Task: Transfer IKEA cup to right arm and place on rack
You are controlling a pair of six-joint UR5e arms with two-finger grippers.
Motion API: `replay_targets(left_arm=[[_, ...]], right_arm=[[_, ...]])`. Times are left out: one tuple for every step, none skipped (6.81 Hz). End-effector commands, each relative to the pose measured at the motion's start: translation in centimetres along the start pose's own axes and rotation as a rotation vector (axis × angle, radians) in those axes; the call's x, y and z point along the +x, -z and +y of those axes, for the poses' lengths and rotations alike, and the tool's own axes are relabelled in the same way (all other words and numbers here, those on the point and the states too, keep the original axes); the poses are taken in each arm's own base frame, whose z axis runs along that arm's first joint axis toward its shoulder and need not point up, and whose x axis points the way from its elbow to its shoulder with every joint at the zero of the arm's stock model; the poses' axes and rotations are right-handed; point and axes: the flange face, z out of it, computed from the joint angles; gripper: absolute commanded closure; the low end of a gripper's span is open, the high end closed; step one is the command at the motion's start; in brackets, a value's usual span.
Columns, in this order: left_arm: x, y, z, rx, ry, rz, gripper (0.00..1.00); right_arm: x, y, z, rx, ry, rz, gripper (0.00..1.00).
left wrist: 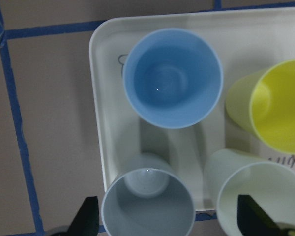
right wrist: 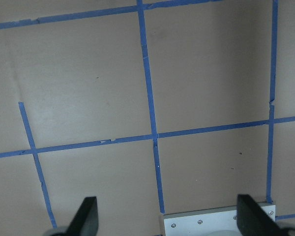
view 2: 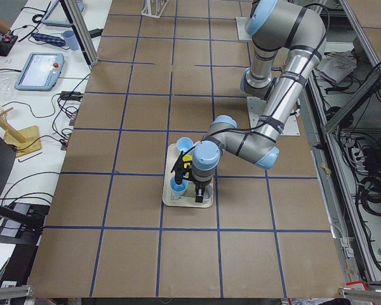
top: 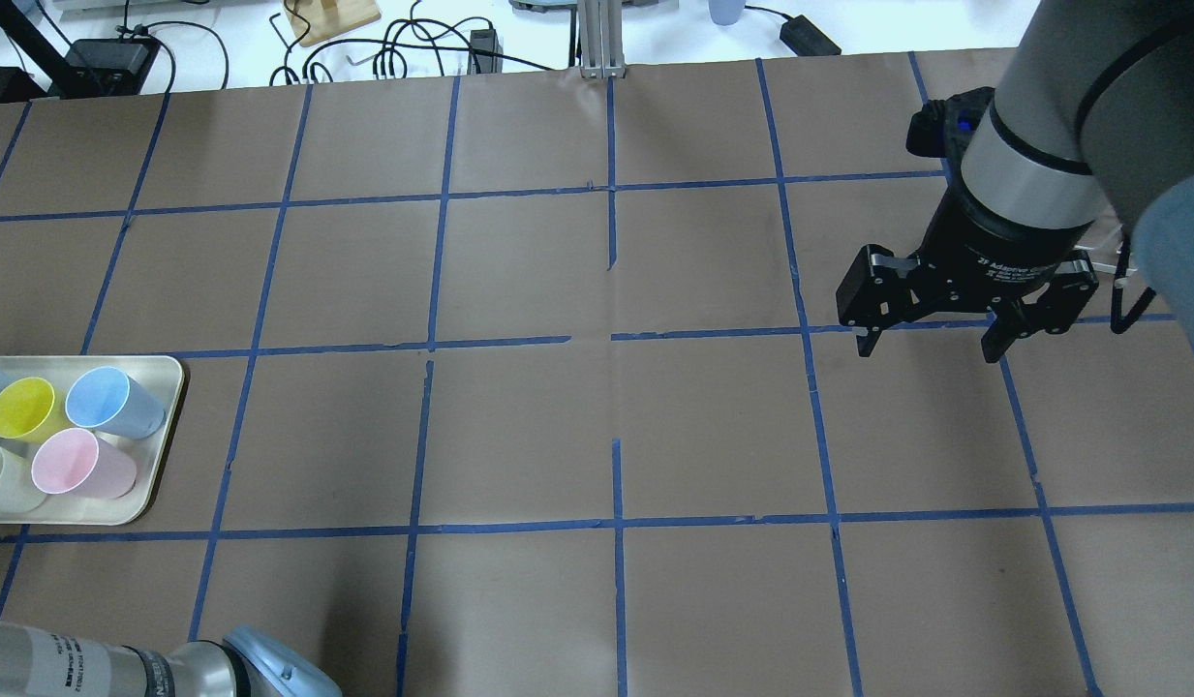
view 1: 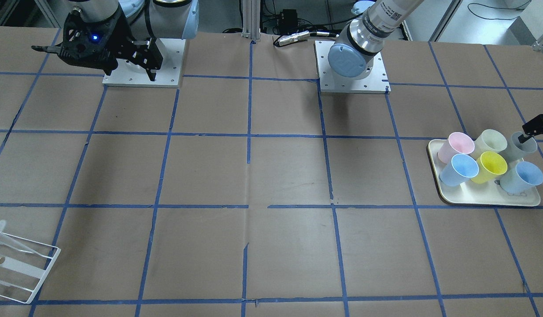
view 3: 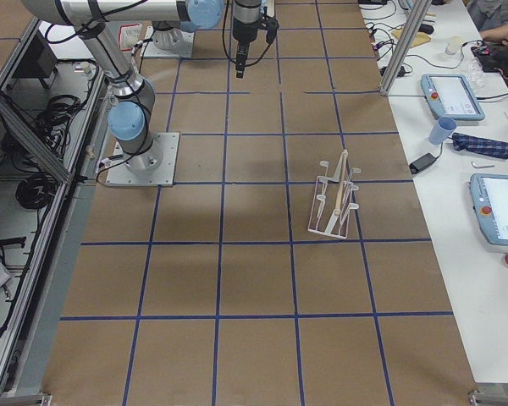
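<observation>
The pale grey IKEA cup [view 1: 520, 147] stands upright at the back corner of a cream tray [view 1: 487, 201], among coloured cups. In the left wrist view the grey cup [left wrist: 147, 209] is directly below my left gripper [left wrist: 169, 219], which is open. One finger [left wrist: 91, 219] is just outside the cup's rim and the other is over the cream cup [left wrist: 258, 196]. The left gripper [view 1: 535, 134] hovers at the tray's far edge. My right gripper [top: 931, 344] is open and empty, held above the table near its base. The white wire rack [view 1: 20, 264] stands on the table on my right.
The tray also holds a pink cup [view 1: 454, 145], two light blue cups [view 1: 459, 169], a yellow cup [view 1: 491, 166] and the cream cup [view 1: 491, 141], packed close together. Brown paper with a blue tape grid covers the table. The arm base plates [view 1: 352, 81] sit at the robot's edge.
</observation>
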Motion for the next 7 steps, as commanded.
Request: replay_targets(left_arm=[[-1.4, -1.6, 0.0, 0.006, -0.005, -0.013, 0.00], [-2.0, -1.5, -0.3, 0.007, -0.006, -0.015, 0.00], [-2.6, -2.3, 0.3, 0.000, -0.003, -0.004, 0.00], [-3.1, -2.8, 0.8, -0.004, -0.018, 0.004, 0.14], [-3.1, -3.2, 0.8, -0.006, -0.018, 0.009, 0.36], [-3.0, -3.4, 0.7, -0.011, -0.018, 0.012, 0.77], [-2.9, -3.6, 0.8, -0.011, -0.018, 0.017, 0.93]], right_arm=[[0.0, -0.3, 0.1, -0.017, 0.000, 0.003, 0.00], [0.0, -0.5, 0.2, -0.025, 0.000, 0.004, 0.00], [0.0, -0.6, 0.2, -0.026, 0.000, 0.004, 0.00], [0.0, -0.6, 0.1, -0.021, 0.000, -0.001, 0.00], [0.0, -0.5, 0.0, -0.018, 0.001, -0.002, 0.00], [-0.1, -0.4, 0.0, -0.015, 0.001, -0.008, 0.00], [-0.7, -0.5, 0.0, -0.025, 0.002, -0.066, 0.00]])
